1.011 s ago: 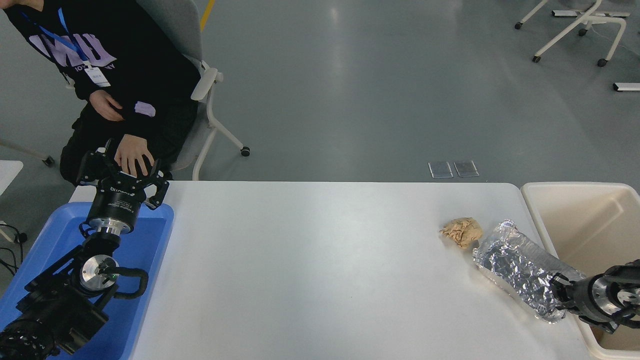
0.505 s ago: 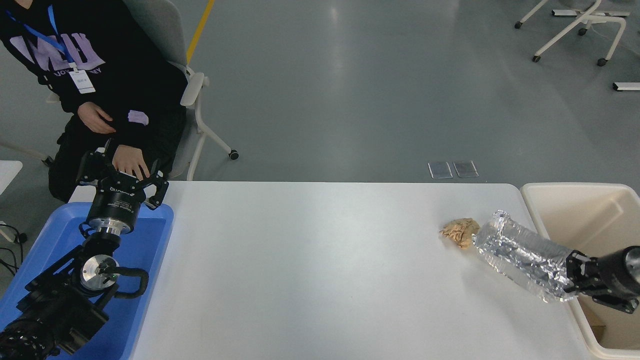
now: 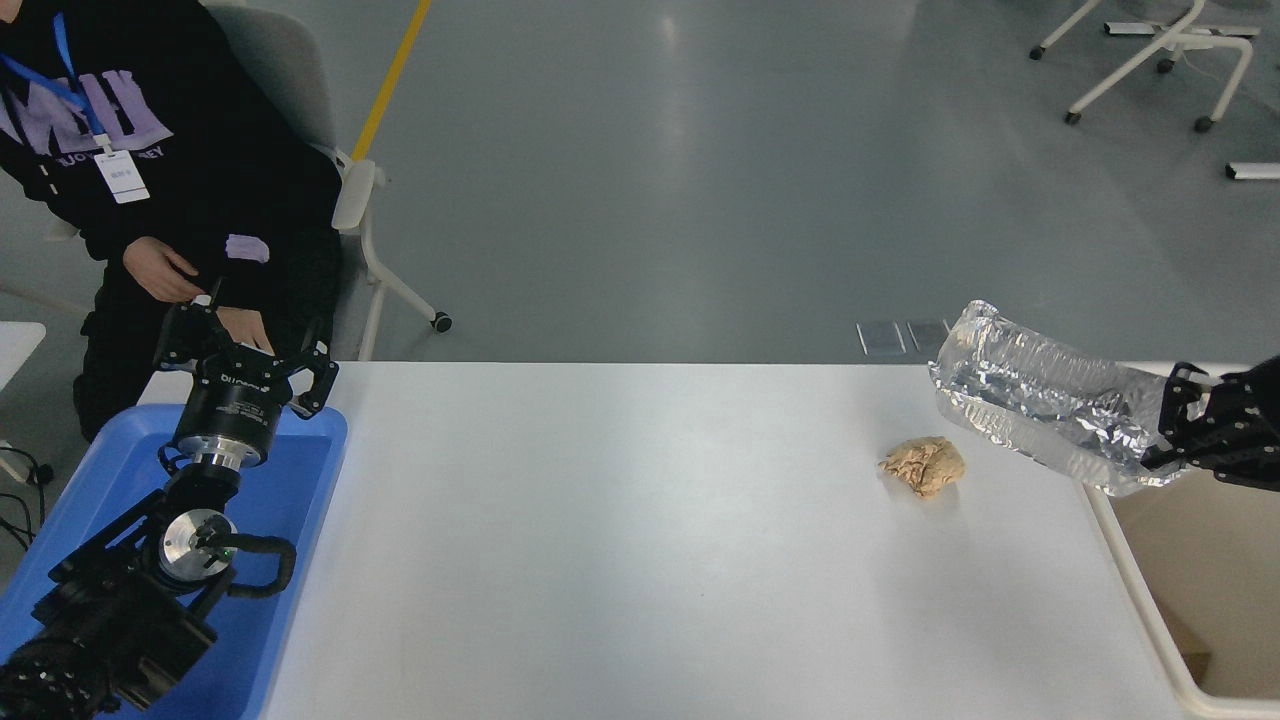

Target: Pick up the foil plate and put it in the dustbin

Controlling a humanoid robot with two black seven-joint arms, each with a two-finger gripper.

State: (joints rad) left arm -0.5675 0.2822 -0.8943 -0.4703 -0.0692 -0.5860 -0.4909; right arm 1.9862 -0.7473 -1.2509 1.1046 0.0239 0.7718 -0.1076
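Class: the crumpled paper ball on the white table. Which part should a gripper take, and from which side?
Grip the paper ball across its middle, coming straight down from above. It is a low, roughly round lump lying alone on the table, with bare space all round, so no side is better.

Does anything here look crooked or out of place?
The crinkled foil plate hangs tilted in the right tool, gripped by one end. A crumpled paper ball lies loose on the table.
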